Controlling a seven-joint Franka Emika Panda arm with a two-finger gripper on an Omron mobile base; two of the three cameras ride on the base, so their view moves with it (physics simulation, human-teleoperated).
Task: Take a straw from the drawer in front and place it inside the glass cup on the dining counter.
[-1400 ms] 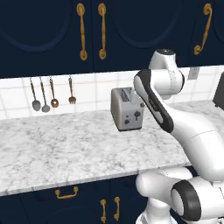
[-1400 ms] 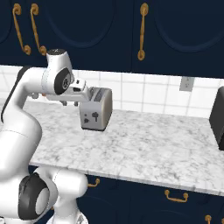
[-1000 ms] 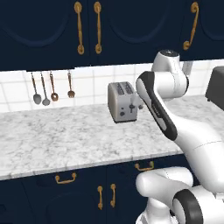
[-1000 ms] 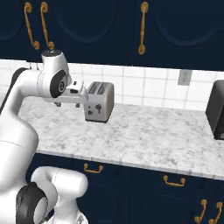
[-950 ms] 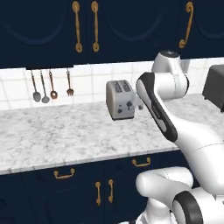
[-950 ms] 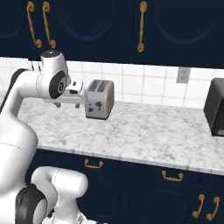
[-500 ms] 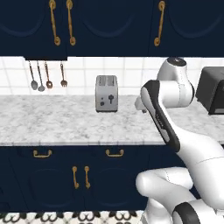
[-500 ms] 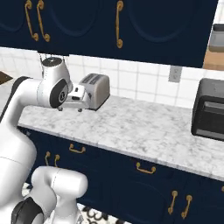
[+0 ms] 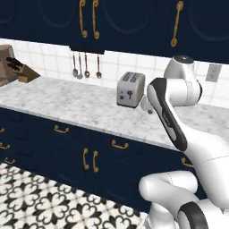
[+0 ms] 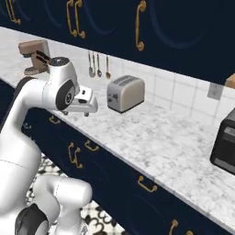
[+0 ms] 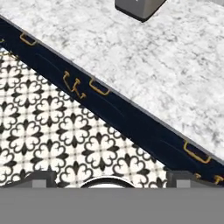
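Note:
My gripper (image 10: pixel 77 113) hangs open and empty in front of the marble worktop (image 9: pixel 67 103), pointing down; in the hand view its fingertips (image 11: pixel 43 177) stand wide apart with nothing between them. Below the worktop runs a row of shut navy drawer fronts (image 9: pixel 120 142) (image 10: pixel 148 182) (image 11: pixel 100 89) with curved brass handles. I cannot tell which of them is the task's drawer. The straw, the glass cup and the dining counter are out of view.
A silver toaster (image 9: pixel 130 89) (image 10: pixel 125 93) stands at the back of the worktop, with hanging utensils (image 9: pixel 85 66) to its left and a knife block (image 9: pixel 13 69) farther left. A black toaster oven (image 10: pixel 225 147) is at the right. Patterned floor tiles (image 11: pixel 52 131) lie below.
The whole picture has shifted: the base has backed off and turned, so the cabinets' lower fronts and the floor now show. The gripper stays open and empty.

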